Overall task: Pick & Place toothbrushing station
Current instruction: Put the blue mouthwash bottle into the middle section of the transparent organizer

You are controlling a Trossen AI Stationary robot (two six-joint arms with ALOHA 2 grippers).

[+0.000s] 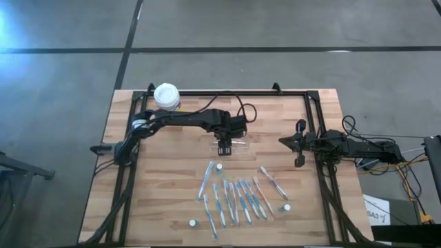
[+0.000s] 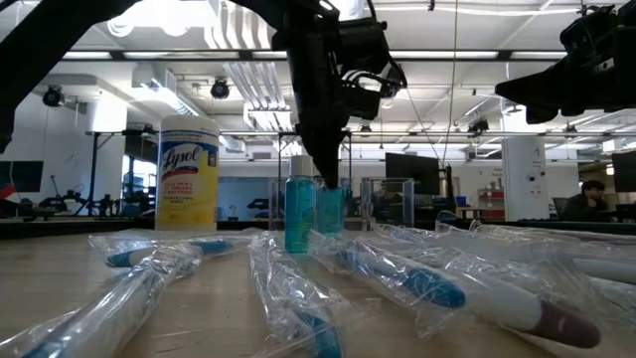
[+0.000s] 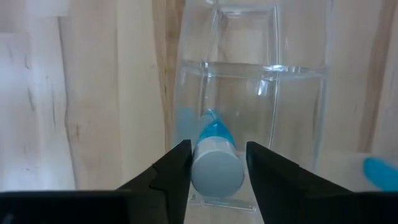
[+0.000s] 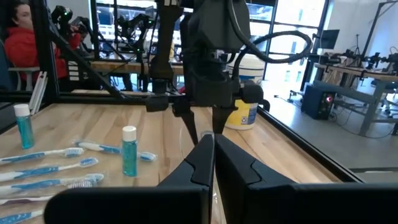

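Left gripper (image 1: 224,149) hangs over the clear holder (image 1: 230,146) near the table's middle, its fingers (image 3: 169,169) spread a little to either side of a small blue bottle with a white cap (image 3: 214,158) that stands inside the holder, with a thin gap showing on each side of the cap. From the holder, the wrapped toothbrushes (image 1: 238,200) lie in a loose fan toward six o'clock, most of them side by side. More small white-capped bottles (image 1: 219,167) are scattered among and around them, one just off the holder at seven o'clock. A white-lidded yellow canister (image 1: 166,96) stands toward ten o'clock by the table's far rail. Right gripper (image 1: 299,161) waits at three o'clock, well apart from the holder, fingers pressed together on nothing, above the wooden table (image 1: 165,200).
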